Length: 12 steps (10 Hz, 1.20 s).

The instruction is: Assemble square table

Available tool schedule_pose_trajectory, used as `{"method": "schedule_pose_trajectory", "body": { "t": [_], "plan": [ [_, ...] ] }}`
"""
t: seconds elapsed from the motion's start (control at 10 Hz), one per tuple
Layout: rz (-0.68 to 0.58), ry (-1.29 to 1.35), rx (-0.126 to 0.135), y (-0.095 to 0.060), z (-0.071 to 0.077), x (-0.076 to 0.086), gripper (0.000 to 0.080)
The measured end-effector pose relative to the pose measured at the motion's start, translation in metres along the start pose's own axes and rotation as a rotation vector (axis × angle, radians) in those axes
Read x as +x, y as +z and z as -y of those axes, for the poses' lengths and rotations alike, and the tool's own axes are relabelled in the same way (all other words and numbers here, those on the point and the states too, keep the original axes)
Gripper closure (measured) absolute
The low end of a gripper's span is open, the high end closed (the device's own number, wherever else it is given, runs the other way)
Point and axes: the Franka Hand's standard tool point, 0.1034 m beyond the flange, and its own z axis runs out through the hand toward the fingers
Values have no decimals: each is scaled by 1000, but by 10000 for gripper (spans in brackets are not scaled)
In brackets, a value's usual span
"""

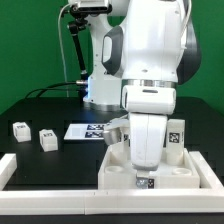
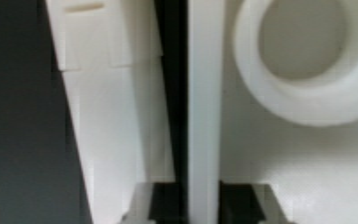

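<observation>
The white square table top (image 1: 185, 172) lies at the front of the exterior view, against the front rail. My gripper (image 1: 145, 178) reaches straight down onto its front edge. In the wrist view the top's thin raised rim (image 2: 197, 100) runs between my two dark fingertips, and the gripper (image 2: 201, 203) looks shut on it. A round corner socket (image 2: 309, 50) lies just beside the rim. One tagged white leg (image 1: 175, 135) stands upright at the top's far right corner. Two loose legs (image 1: 20, 128) (image 1: 47, 138) lie on the black table at the exterior view's left.
The marker board (image 1: 85, 130) lies flat to the right of the loose legs. Long white border rails (image 1: 50, 180) run along the front and the left. One rail (image 2: 105, 110) lies close beside the gripped rim. The arm's base stands at the back.
</observation>
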Motion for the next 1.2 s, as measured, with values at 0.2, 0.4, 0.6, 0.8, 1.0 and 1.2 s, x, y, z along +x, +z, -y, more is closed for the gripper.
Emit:
{"method": "schedule_pose_trajectory", "body": {
  "t": [0.2,0.4,0.6,0.8,1.0,1.2],
  "plan": [
    [-6,-5,-12,0,0,3,722],
    [-13,-21,-19,-2,-4,13,722],
    [-3,-52,-19,-2,-9,19,722],
    [0,-63,-15,0,-9,18,722],
    [1,-57,-13,0,-8,17,632],
    [1,-56,-13,0,-8,17,450]
  ]
}}
